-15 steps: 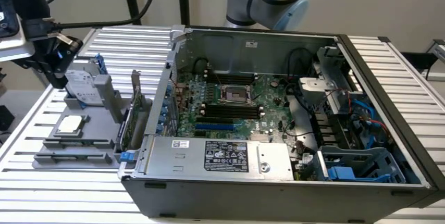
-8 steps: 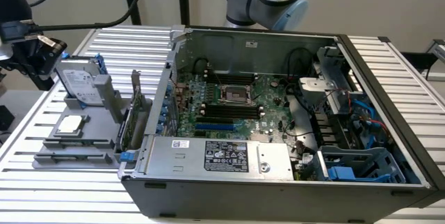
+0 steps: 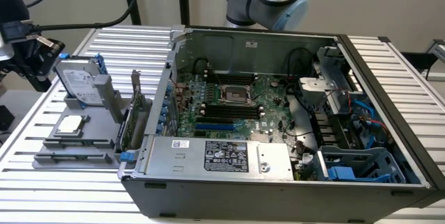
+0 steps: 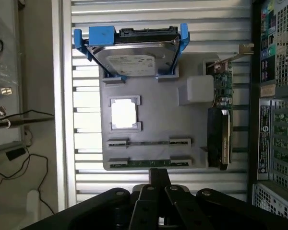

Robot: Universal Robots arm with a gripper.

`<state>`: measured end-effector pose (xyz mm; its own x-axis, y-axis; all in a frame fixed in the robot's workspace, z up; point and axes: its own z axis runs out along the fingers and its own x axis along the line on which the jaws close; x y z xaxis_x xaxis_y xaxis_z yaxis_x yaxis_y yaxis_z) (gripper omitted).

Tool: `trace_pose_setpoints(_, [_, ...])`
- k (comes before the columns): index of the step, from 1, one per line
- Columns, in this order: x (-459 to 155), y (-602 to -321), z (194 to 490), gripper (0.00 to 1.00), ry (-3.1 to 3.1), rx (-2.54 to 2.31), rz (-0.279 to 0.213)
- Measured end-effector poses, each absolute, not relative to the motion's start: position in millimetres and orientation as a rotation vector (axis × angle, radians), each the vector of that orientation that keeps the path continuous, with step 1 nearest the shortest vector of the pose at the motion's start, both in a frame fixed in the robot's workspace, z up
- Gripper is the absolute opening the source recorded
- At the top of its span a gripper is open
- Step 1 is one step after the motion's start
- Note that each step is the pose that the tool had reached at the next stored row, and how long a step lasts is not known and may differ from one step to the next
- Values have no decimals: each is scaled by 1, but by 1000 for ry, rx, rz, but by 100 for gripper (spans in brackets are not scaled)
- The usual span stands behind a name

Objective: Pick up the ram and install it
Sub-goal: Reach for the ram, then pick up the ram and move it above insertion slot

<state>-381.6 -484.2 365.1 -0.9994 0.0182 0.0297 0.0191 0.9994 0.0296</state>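
The ram (image 4: 149, 163) is a thin green strip lying on edge in the outer slot of a grey holder (image 4: 149, 120), between two clips. In the wrist view my gripper (image 4: 159, 176) hovers just beyond that edge of the holder, fingers together and holding nothing. In the exterior view the gripper (image 3: 40, 78) hangs above the holder (image 3: 83, 135), at the exterior view's left, beside the open computer case. The motherboard's black memory slots (image 3: 230, 110) lie inside the case.
The holder also carries a hard drive in a blue bracket (image 4: 134, 55), a square silver processor chip (image 4: 124, 115) and an upright expansion card (image 4: 220, 129). The case wall (image 3: 156, 109) stands right next to the holder. Cables hang at the exterior view's left.
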Motion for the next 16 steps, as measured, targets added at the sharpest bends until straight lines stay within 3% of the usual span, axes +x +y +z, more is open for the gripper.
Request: trace_pose_setpoints(16, [-382, -484, 365, 11, -3113, -24, -46])
